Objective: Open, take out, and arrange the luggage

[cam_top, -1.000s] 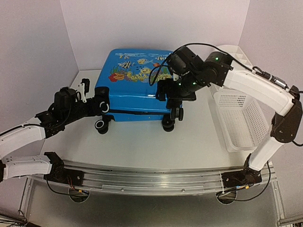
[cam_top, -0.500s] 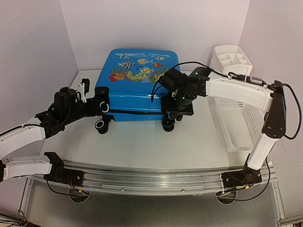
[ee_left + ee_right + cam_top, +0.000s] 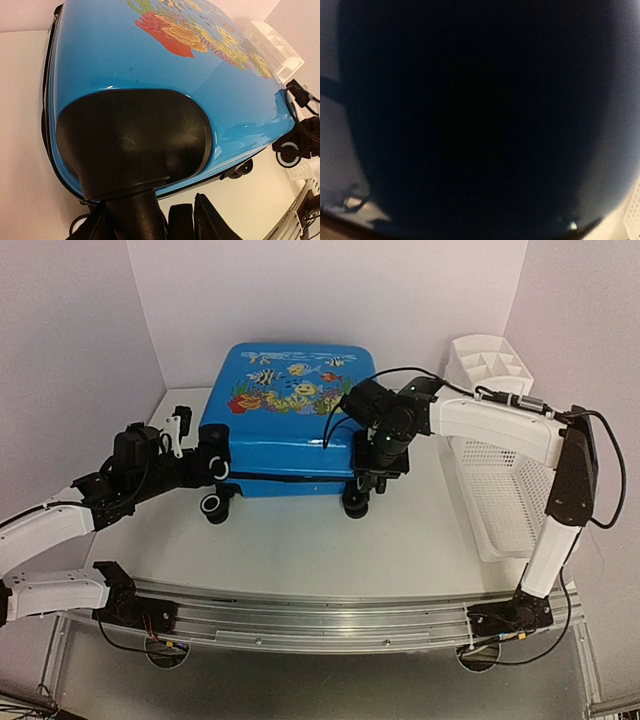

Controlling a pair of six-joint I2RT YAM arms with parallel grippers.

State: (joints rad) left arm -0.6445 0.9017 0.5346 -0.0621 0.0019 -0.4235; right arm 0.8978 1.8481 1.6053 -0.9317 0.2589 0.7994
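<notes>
The luggage (image 3: 290, 425) lies flat in the middle of the table with its fish-print lid up and the black zip band closed. My left gripper (image 3: 213, 465) is at its front left corner. In the left wrist view the blue shell (image 3: 150, 55) and the black wheel housing (image 3: 130, 140) fill the frame, and the caster sits between the jaws of my left gripper (image 3: 165, 220). My right gripper (image 3: 378, 462) is pressed against the front right corner, above a wheel (image 3: 356, 505). The right wrist view is almost wholly dark, so its jaws are hidden.
A white slatted basket (image 3: 505, 490) stands to the right of the suitcase, with a white compartment organiser (image 3: 490, 360) behind it. Walls close in at the back and the left. A metal rail (image 3: 320, 615) runs along the near edge.
My right arm has come down from the lid's right edge to the front right corner, and its jaws have been narrowing. The left arm and the suitcase have not moved.
</notes>
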